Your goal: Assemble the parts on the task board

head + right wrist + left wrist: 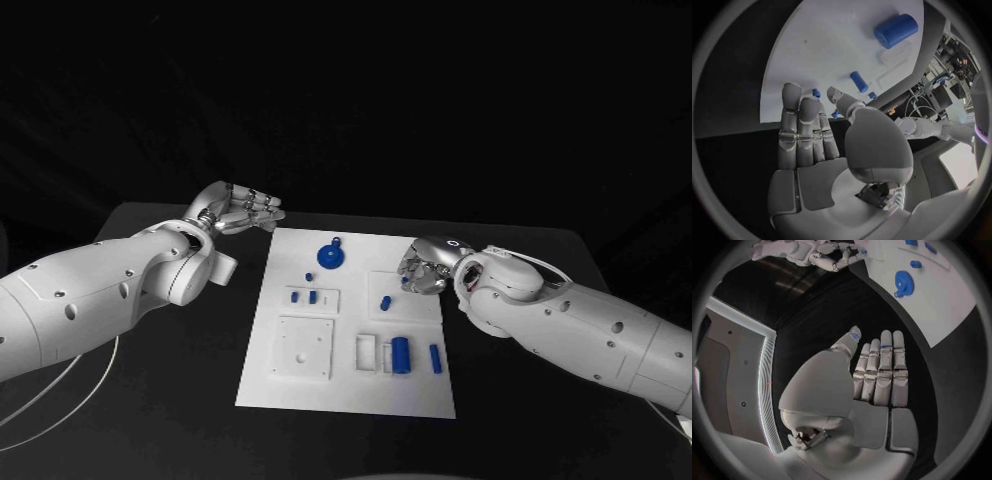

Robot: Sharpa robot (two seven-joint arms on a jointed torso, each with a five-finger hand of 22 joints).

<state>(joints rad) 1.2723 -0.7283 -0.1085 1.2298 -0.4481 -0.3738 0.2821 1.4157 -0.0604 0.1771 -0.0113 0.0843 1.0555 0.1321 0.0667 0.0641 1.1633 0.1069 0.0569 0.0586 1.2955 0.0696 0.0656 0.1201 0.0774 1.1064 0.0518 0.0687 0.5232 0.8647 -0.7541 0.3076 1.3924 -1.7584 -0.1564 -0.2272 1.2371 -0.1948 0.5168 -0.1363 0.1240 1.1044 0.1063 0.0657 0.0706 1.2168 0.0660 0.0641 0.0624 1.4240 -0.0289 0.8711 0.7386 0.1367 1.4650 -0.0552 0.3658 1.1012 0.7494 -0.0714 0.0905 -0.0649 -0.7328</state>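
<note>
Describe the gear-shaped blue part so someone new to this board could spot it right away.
Start at the white task board in the middle of the black table, and go to its far end, away from the robot. The gear lies there alone, flat on the plate. It is the only round, disc-like blue piece; the other blue parts nearer the robot are small pegs and cylinders lying flat.

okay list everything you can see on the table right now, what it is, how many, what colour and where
Flat white task board: one, white, middle of the black table.
Round blue gear part: one, blue, far end of the board.
Small blue peg parts: several, blue, mid-board.
Blue cylinder parts lying flat: two, blue, by the board's near right edge.
Black table: one, black, under everything.
Left hand: silver, open, off the board's far left corner.
Right hand: silver, open, over the board's right edge.
</note>
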